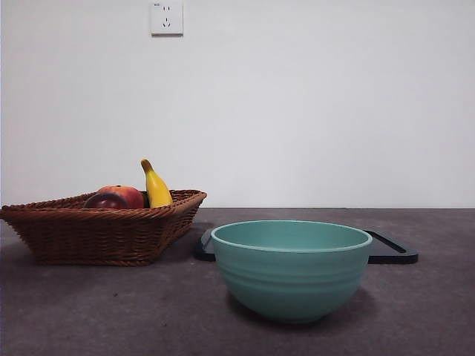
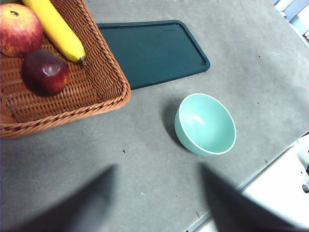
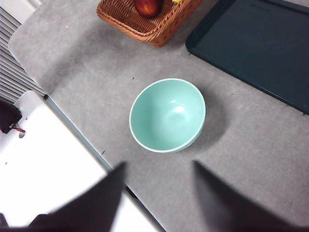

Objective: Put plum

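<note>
Plum (image 2: 45,72) sits in my wicker basket (image 2: 104,82) beside the apple (image 2: 18,29) and banana (image 2: 55,29); from the front its rim hides most of it. My left gripper (image 2: 157,193) and right gripper (image 3: 157,188) hover high, jaws wide, holding nothing.

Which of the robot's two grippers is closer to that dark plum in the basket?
Left. The left gripper hangs just outside the wicker basket holding the plum; the right gripper hangs beyond the teal bowl.

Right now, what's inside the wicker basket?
The wicker basket holds the plum, a red apple and a banana. Its far corner is out of frame, so anything there is unseen.
</note>
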Controlling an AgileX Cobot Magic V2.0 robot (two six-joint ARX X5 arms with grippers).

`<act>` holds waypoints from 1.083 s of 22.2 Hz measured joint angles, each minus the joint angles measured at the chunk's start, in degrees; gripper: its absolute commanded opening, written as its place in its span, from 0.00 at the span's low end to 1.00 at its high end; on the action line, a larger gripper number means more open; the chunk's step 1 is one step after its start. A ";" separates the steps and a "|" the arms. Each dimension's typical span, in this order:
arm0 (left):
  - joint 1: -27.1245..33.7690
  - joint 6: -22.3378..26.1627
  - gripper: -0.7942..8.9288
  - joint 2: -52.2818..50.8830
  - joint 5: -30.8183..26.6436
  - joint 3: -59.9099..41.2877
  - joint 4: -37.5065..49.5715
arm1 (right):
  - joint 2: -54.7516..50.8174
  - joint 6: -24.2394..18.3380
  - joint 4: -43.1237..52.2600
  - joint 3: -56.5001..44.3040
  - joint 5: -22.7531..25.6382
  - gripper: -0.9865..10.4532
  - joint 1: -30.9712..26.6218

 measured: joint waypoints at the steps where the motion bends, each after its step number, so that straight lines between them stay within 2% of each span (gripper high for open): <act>1: 0.00 -0.02 0.54 0.00 -0.02 0.00 0.02 | 0.00 0.04 0.00 0.00 0.00 0.42 0.02; 3: 0.00 -0.13 0.57 0.00 0.00 0.00 0.00 | 0.00 0.07 0.00 0.00 0.00 0.42 0.00; 15: -0.02 -1.66 0.57 0.02 -1.51 0.00 0.98 | 0.00 0.24 0.02 0.00 0.00 0.42 0.00; 24: -1.18 -6.21 0.56 5.11 -3.83 0.15 9.73 | 0.00 0.28 0.15 0.00 0.00 0.42 0.02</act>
